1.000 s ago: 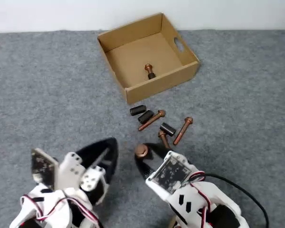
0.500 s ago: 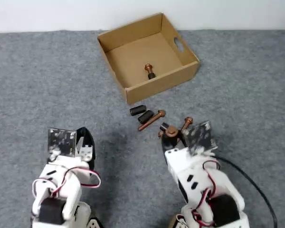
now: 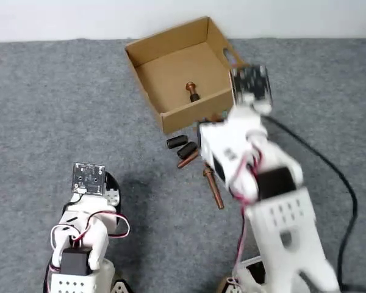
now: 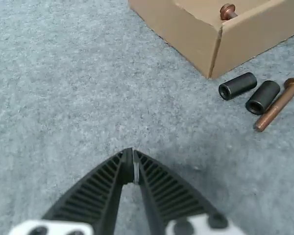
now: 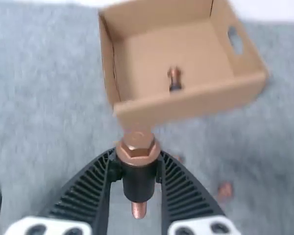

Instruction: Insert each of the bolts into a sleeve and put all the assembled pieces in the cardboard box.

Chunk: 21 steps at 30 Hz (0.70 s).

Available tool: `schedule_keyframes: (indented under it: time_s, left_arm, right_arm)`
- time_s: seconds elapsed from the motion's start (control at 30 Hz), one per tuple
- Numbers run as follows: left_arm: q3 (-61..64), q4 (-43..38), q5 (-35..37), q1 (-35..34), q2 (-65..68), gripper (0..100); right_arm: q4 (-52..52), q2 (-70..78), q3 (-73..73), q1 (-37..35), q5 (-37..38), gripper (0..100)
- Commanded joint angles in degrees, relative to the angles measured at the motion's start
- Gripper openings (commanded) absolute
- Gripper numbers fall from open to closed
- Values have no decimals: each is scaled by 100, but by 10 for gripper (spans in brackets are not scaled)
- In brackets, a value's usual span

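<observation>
Your right end effector (image 5: 136,164) grips a sleeve (image 5: 137,183) with a bolt (image 5: 137,147) in it; it has just swung from down by you to right in front of the box (image 3: 198,107); the drop should come next, beside the piece (image 3: 192,91) already inside; your left end effector (image 4: 132,169) is pinched closed on nothing, pulled back.

Two sleeves (image 3: 182,146) lie just before the cardboard box (image 3: 189,114), an assembled piece (image 3: 192,91) inside.

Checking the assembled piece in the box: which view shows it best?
High view: the assembled piece lies clear on the cardboard box floor. Left wrist view catches its head over the wall; right wrist view shows it whole, farther off.
</observation>
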Motion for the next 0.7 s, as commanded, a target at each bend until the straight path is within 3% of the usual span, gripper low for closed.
schedule_keyframes:
  time_s: [0.0, 0.13, 0.33, 0.67]
  left_arm:
    - [-48, 229, -44, -26, -26, 5]
    - [-48, 202, 97, -26, -26, 5]
    - [-48, 396, 1187, -26, -26, 5]
    - [-48, 396, 1240, -264, -26, 6]
  right_arm:
    - [-593, 1200, -1345, 268, -79, 8]
    - [-989, 2642, -2488, 593, -79, 8]
    - [-1068, 4725, -4378, 681, 202, 8]
    - [-1024, 7767, -7455, 743, 1046, 8]
